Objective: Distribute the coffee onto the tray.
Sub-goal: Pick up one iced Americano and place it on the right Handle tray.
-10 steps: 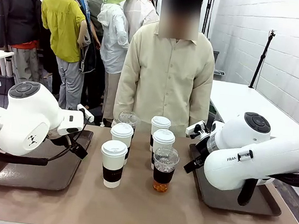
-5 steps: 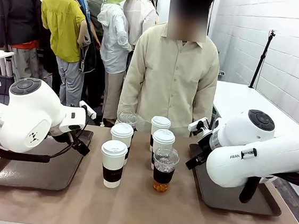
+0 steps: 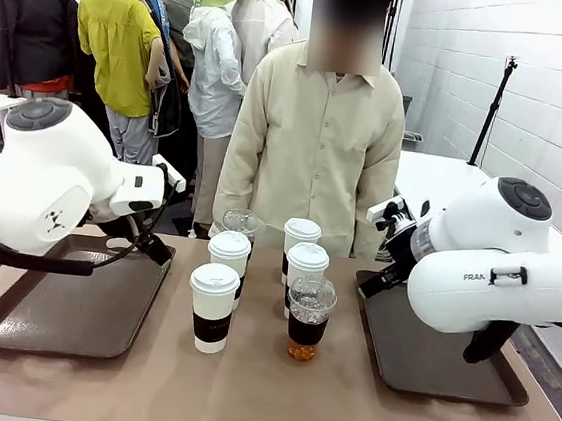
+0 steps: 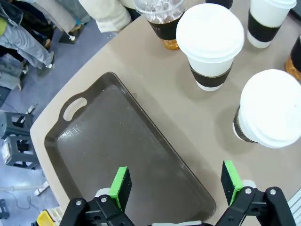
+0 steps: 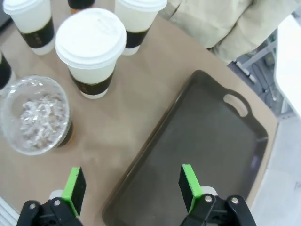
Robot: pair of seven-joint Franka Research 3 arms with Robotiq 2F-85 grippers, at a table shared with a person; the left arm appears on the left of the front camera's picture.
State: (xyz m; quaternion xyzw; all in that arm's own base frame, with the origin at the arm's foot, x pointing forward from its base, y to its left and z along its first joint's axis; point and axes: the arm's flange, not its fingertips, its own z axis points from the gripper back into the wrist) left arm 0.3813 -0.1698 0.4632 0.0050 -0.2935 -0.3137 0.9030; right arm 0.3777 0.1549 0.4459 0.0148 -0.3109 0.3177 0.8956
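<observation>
Left claw [image 4: 176, 182]: held wide open, nothing gripped, pointed down at the right edge of the left tray [image 3: 68, 321]
Right claw [image 5: 132, 187]: spread wide open, nothing gripped, pointed down at the left edge of the right tray [image 3: 441, 366]
Paper cups [image 3: 212, 307]: four, lidded and brown-sleeved, stood upright mid-counter between the trays
Clear cups [image 3: 309, 319]: one placed near, just right of the nearest paper cup; another stood far left in the cluster
Counter [image 3: 241, 397]: brown, both trays laid on it
Person [image 3: 313, 144]: stood at the far side, behind the cups

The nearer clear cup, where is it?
Front view: the clear cup stands mid-table between the left tray and the right tray, in front of a white lidded cup.
</observation>
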